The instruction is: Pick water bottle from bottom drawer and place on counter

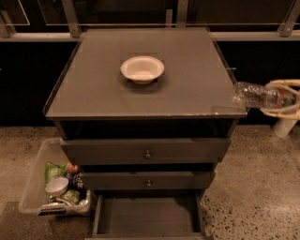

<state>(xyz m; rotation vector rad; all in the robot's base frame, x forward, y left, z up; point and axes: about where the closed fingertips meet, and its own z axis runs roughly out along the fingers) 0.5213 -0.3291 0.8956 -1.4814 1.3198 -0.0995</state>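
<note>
Camera view shows pincer [268, 97] clasping water bottle [251, 93] at counter [187, 93] right edge

Crinkled clear plastic water bottle [253, 94], clasped by gripper [274, 97], just beside smooth counter [103, 96]

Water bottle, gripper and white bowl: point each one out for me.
water bottle [248, 94], camera view, clear body left of the label.
gripper [269, 97], camera view, midway between fingertips gripping the water bottle.
white bowl [142, 68], camera view, middle of its inside.

Speckled terrazzo floor [262, 187]; dark glass panels [122, 11], metal posts [71, 18] behind; dim light.
</note>
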